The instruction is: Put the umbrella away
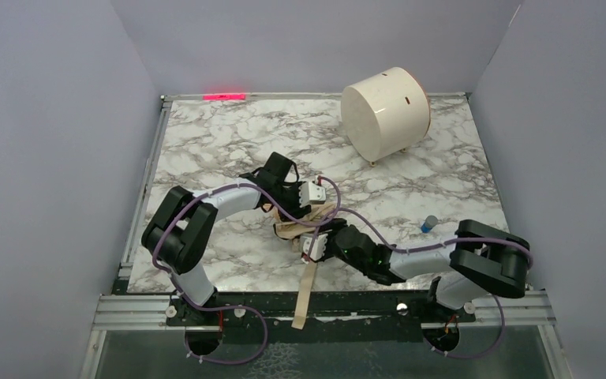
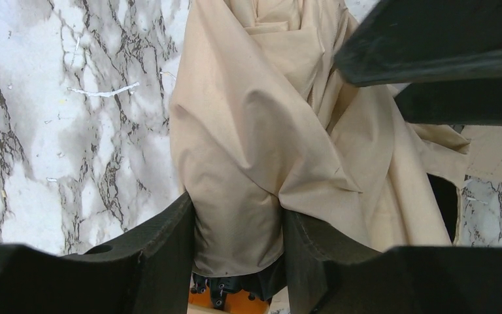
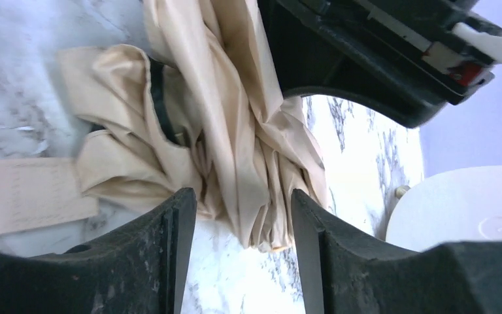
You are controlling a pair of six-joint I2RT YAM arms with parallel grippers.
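The beige umbrella lies bunched at the table's middle, and its tan strap runs over the near edge. My left gripper sits on its far side. In the left wrist view the left gripper is shut on the umbrella's fabric, with black rib ends and an orange part showing below. My right gripper is at its near end. In the right wrist view the right gripper has its jaws apart around the gathered folds, with marble showing beside the hanging tip.
A white cylindrical drum lies on its side at the back right and shows in the right wrist view. A small blue object stands near the right arm. Grey walls enclose the marble table.
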